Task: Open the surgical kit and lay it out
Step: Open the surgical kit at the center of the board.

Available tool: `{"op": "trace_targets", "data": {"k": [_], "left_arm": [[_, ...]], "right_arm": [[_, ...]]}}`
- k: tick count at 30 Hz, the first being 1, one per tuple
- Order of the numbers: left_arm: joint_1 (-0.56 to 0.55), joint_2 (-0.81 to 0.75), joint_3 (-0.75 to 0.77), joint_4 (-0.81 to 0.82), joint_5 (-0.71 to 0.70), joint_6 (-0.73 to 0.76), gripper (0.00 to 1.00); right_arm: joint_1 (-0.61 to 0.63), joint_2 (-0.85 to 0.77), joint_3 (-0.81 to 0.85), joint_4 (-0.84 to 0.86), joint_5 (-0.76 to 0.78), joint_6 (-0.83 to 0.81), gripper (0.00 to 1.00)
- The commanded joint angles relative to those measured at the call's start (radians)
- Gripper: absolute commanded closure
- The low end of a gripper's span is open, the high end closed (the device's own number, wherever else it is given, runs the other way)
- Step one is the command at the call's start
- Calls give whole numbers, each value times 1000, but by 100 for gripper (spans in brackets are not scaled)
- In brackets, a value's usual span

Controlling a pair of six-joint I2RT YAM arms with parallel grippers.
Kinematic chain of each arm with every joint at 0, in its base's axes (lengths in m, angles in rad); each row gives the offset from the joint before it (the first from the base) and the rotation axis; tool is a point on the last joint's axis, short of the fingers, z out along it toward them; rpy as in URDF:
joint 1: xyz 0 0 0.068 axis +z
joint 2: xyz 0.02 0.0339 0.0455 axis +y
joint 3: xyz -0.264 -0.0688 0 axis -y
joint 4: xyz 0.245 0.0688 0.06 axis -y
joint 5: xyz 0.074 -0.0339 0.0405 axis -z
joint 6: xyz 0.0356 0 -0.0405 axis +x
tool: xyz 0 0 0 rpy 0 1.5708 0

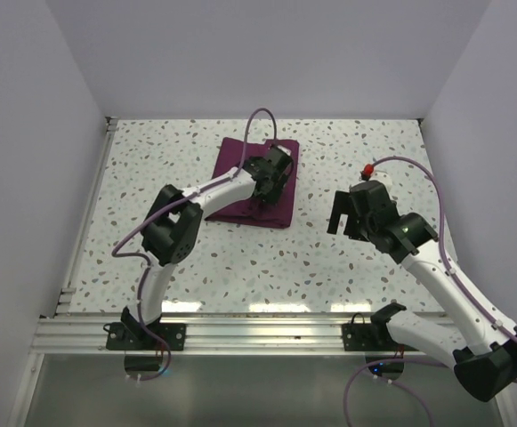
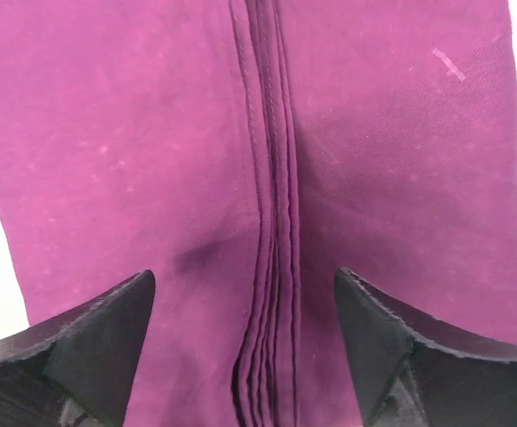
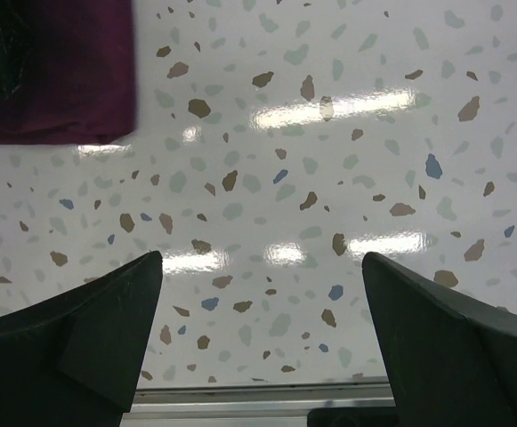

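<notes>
The surgical kit is a folded dark purple cloth wrap (image 1: 240, 182) lying closed on the far middle of the table. The steel tray and instruments are hidden inside it. My left gripper (image 1: 271, 178) hovers open over the wrap's right part. In the left wrist view the wrap (image 2: 133, 133) fills the frame, and its stacked fold edges (image 2: 271, 267) run between my open fingers (image 2: 98, 329). My right gripper (image 1: 340, 222) is open and empty over bare table to the right of the wrap. A corner of the wrap (image 3: 71, 71) shows at the top left of the right wrist view.
The speckled table (image 1: 329, 267) is walled in white at the back and sides. An aluminium rail (image 1: 258, 334) runs along the near edge and another along the left edge (image 1: 89, 213). The near rail also shows in the right wrist view (image 3: 258, 396).
</notes>
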Motion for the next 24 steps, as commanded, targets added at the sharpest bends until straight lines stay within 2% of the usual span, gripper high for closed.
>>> {"op": "trace_targets", "data": {"k": [1, 3, 6, 7, 9, 10, 11, 13, 16, 19, 21, 23, 24], "left_arm": [[0, 37, 25, 24, -29, 22, 18], [3, 45, 39, 27, -27, 25, 22], [11, 60, 62, 22, -29, 28, 46], [16, 61, 68, 20, -27, 28, 59], [26, 61, 84, 16, -27, 21, 72], [31, 60, 93, 13, -24, 19, 82], [35, 55, 107, 8, -24, 19, 87], [51, 48, 127, 2, -24, 19, 94], [78, 29, 182, -32, -4, 5, 98], [117, -9, 203, -44, 48, -13, 98], [149, -27, 207, -45, 87, -25, 93], [175, -46, 196, -47, 114, -35, 93], [181, -54, 185, -42, 114, -38, 100]], "right_arm": [[2, -18, -3, -27, 46, 19, 2], [1, -16, -4, -27, 41, 20, 2], [1, -13, -6, -27, 46, 20, 2], [1, -11, -6, -27, 46, 22, 2], [1, -5, -4, -24, 44, 22, 2], [2, 1, -3, -24, 44, 22, 2], [1, 2, -3, -19, 44, 20, 2], [2, 12, 3, -15, 46, 22, 2], [2, 36, 19, 5, 43, 17, 2], [2, 85, 52, 42, 32, 8, 2], [1, 139, 93, 53, 20, -3, 2], [2, 180, 126, 65, 9, -9, 2], [2, 220, 152, 67, 4, -11, 2]]}}
